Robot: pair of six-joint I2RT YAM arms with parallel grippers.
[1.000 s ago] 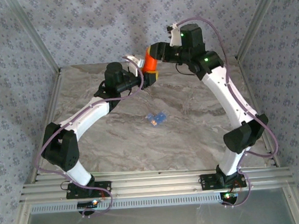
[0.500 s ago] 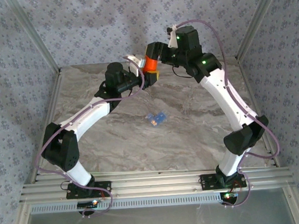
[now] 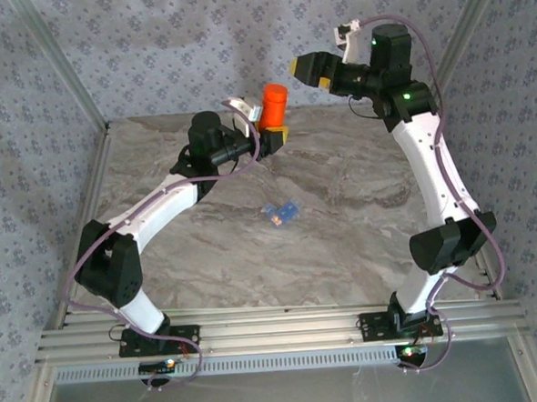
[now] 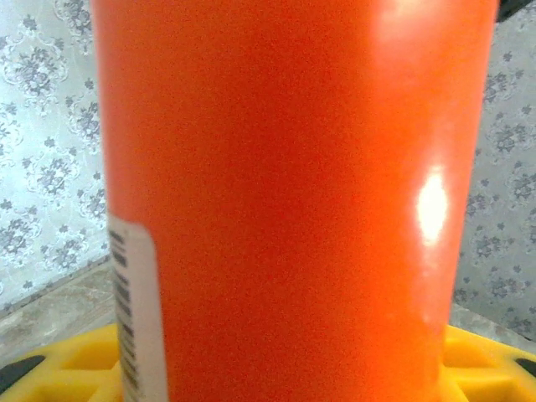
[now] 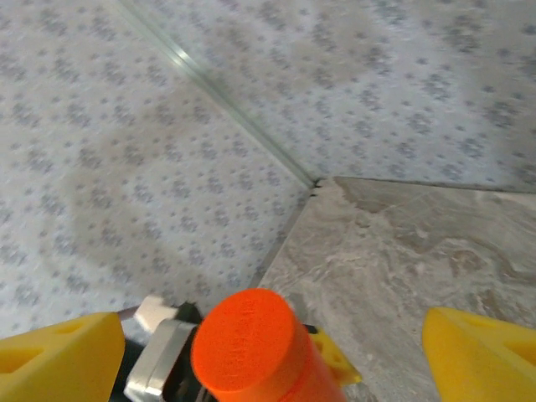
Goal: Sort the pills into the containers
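Step in hand: prob. the bottle-opening stage; sorting proper is not yet begun.
Left end effector (image 3: 264,128): closed on the lower body of the orange bottle (image 3: 275,108), which is held upright above the far part of the counter (image 3: 362,241); yellow fingers (image 4: 75,368) are seen at both sides of the bottle's base in the left wrist view.
Right end effector (image 3: 304,68): jaws spread wide w/ nothing held; it is raised, up and to the right of the bottle top.
Bottle top (image 5: 247,339): looks like a solid orange disc from above, so the cap is judged to be on, though this cannot be told for sure.
Pill box (image 3: 283,209): lies on the counter near its centre, well apart from both end effectors; its compartments are too small to read, and an orange speck sits at its near edge.
Pills: none can be made out loose; they are presumed to be inside the bottle.
Next move calls for: the right end effector to be centred over the cap, lowered and closed square on it, w/ the left grip kept firm vs. twist.
Risk: the bottle could be turned in the left grip.
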